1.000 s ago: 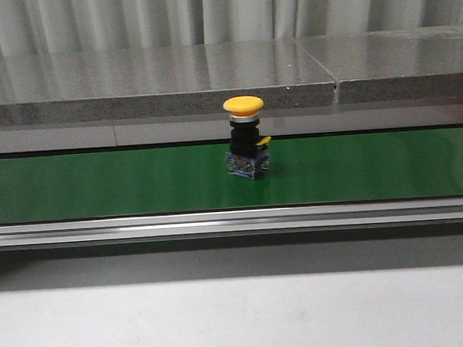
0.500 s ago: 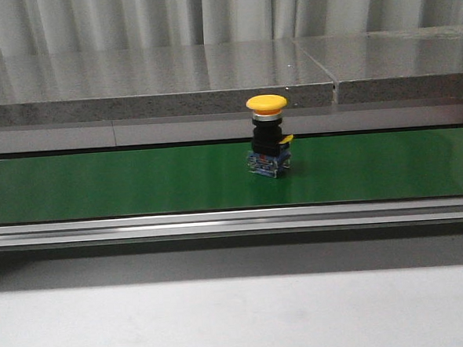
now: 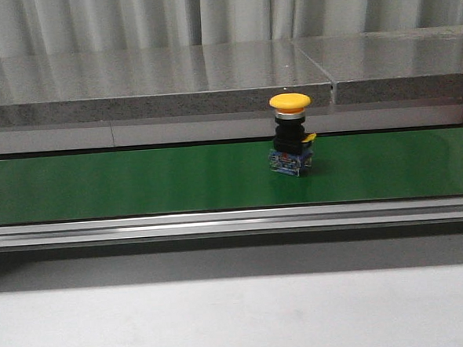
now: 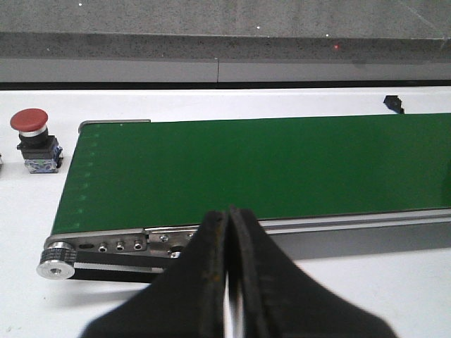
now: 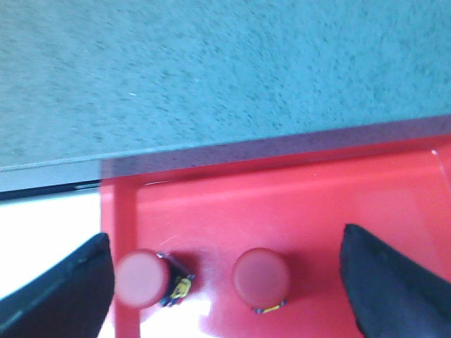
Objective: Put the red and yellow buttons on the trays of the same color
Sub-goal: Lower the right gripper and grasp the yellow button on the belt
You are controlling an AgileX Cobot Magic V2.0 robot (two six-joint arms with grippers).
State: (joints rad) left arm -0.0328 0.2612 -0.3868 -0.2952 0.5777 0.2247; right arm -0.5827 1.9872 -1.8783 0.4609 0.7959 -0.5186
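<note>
On green belt (image 3: 137,179): yellow button (image 3: 291,135) upright; left gripper (image 4: 227,232) closed, right gripper (image 5: 225,274) spread.

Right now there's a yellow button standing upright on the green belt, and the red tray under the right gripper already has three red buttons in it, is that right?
Not quite. The yellow button does stand upright on the green belt, but the right wrist view shows only two red buttons in the red tray under the right gripper, not three.
</note>
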